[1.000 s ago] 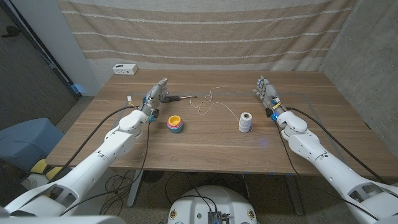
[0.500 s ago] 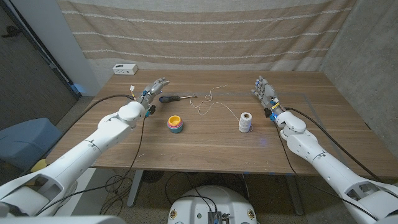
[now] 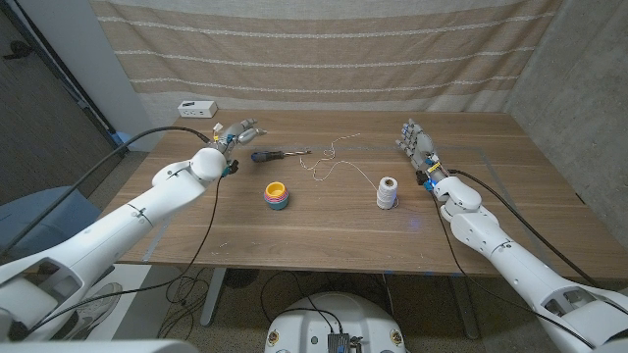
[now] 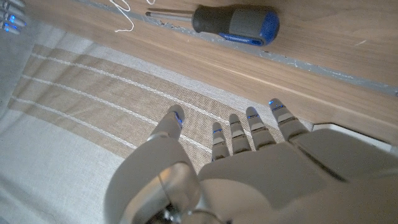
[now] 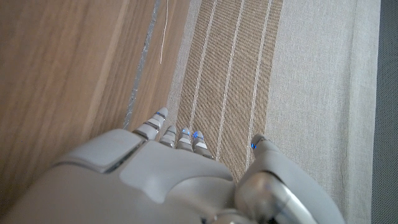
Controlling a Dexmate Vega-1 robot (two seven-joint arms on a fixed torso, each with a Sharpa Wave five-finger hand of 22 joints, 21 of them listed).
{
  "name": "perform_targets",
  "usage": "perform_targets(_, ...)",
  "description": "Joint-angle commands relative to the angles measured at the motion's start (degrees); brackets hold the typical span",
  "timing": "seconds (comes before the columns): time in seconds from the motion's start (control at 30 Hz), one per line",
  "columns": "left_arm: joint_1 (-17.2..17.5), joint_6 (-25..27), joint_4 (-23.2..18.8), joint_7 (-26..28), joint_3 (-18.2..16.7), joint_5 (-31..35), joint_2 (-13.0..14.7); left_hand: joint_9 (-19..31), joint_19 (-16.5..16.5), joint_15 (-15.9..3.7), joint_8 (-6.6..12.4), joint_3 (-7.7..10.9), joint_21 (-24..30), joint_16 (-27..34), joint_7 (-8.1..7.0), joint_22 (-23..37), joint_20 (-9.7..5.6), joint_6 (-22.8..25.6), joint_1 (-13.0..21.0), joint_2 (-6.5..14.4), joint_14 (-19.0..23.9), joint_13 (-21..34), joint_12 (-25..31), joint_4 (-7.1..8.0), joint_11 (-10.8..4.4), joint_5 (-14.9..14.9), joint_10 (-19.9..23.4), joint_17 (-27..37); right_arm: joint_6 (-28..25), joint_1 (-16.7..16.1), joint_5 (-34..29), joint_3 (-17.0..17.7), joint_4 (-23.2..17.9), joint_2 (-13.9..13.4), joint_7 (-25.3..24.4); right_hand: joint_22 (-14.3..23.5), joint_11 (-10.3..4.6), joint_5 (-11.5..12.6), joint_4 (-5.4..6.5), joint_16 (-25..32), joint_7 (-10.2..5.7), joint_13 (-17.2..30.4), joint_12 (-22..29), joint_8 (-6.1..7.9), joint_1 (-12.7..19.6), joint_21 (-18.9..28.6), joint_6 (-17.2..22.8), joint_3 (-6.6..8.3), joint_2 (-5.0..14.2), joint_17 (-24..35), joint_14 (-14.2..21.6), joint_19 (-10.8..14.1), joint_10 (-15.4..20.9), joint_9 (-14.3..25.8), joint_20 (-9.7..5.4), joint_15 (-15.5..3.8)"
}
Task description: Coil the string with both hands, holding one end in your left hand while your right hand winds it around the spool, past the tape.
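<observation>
Nearest you on the wooden table stand the stack of small coloured rings, yellow on top, and, to its right, the white spool of string, upright. From the spool a loose thin white string trails away toward the far edge in loops, ending near the middle of the table; nothing holds it. Just left of those loops lies the black-and-blue-handled screwdriver.

Your left hand hangs over the far left of the table, near the screwdriver's handle, its fingers straight, apart and empty. Your right hand stands beyond and to the right of the spool, fingers extended, gripping nothing. A white box sits at the far left corner.

I judge the coiling not yet begun: neither hand is reaching for the string. Next, bring your left hand right, past the screwdriver, to pinch the free end; it lies flat and thin, so come down closely. I cannot make out any tape.
</observation>
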Motion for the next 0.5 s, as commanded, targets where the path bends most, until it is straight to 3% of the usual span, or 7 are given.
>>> perform_targets(0.03, -7.83, 14.79, -6.24, -7.48, 10.64, 18.69, 4.32, 0.33, 1.87, -1.46, 0.68, -0.01, 0.76, 0.69, -0.04, 0.21, 0.27, 1.57, 2.65, -0.55, 2.31, 0.37, 0.32, -0.54, -0.73, -0.20, 1.16, 0.44, 1.71, -0.75, 0.05, 0.05, 0.26, 0.54, 0.56, 0.08, 0.34, 0.26, -0.44, 0.04, -0.15, 0.28, 0.02, 0.22, 0.21, 0.44, 0.16, 0.23, -0.31, 0.24, 0.06, 0.23, 0.17, 0.30, 0.36, 0.05)
perform_targets(0.17, -9.40, 16.36, -6.79, -10.59, 12.52, 22.82, 4.38, 0.35, 2.68, -2.46, 1.02, -0.31, 0.98, 0.87, -0.98, 0.28, -0.52, 2.79, 4.39, -1.71, 3.08, 0.56, 0.47, -0.83, -1.58, -0.28, 1.93, 0.69, 2.64, -0.69, -0.49, -0.29, 0.27, 0.68, 1.07, 0.09, 0.33, 0.29, -0.54, 0.00, -0.17, 0.28, 0.01, 0.22, 0.29, 0.42, 0.28, 0.27, -0.25, 0.23, 0.08, 0.25, 0.23, 0.30, 0.35, 0.04)
perform_targets(0.3, -11.18, 17.46, -6.67, -14.11, 14.28, 26.51, 3.99, 0.36, 2.98, -2.61, 1.06, -0.48, 1.02, 0.85, -0.95, 0.30, -0.76, 3.12, 5.59, -2.50, 3.23, 0.67, 0.44, -0.95, -1.78, -0.25, 2.08, 0.78, 3.16, -0.75, -1.70, -0.90, -0.92, 0.28, 1.19, 0.09, 0.33, 0.31, -0.63, -0.03, -0.22, 0.28, -0.02, 0.19, 0.38, 0.42, 0.33, 0.30, -0.22, 0.22, 0.10, 0.28, 0.24, 0.30, 0.37, 0.09)
perform_targets(0.43, -13.53, 18.32, -6.18, -18.79, 16.66, 30.71, 3.56, 0.40, 3.07, -2.47, 1.08, -0.70, 0.96, 0.72, -0.52, 0.34, -2.37, 3.44, 7.29, -3.34, 3.09, 0.87, 0.31, -0.91, -1.48, -0.13, 1.92, 0.92, 3.70, -0.89, -3.00, -1.39, -2.41, -0.25, 1.02, 0.09, 0.39, 0.32, -0.69, -0.06, -0.30, 0.28, -0.02, 0.23, 0.43, 0.41, 0.50, 0.31, -0.22, 0.22, 0.10, 0.28, 0.30, 0.30, 0.34, 0.05)
perform_targets(0.5, -14.92, 18.56, -5.78, -21.69, 18.02, 32.84, 3.34, 0.46, 3.28, -2.15, 0.87, -1.16, 0.94, 0.28, -0.36, 0.35, -4.35, 3.16, 8.82, -4.37, 2.09, 1.09, 0.07, -0.78, -1.10, -0.04, 1.43, 1.06, 3.69, -1.13, -3.65, -1.52, -3.43, -0.64, 0.55, 0.09, 0.40, 0.33, -0.73, -0.06, -0.31, 0.28, 0.00, 0.23, 0.45, 0.40, 0.54, 0.32, -0.22, 0.21, 0.13, 0.27, 0.37, 0.30, 0.33, 0.02)
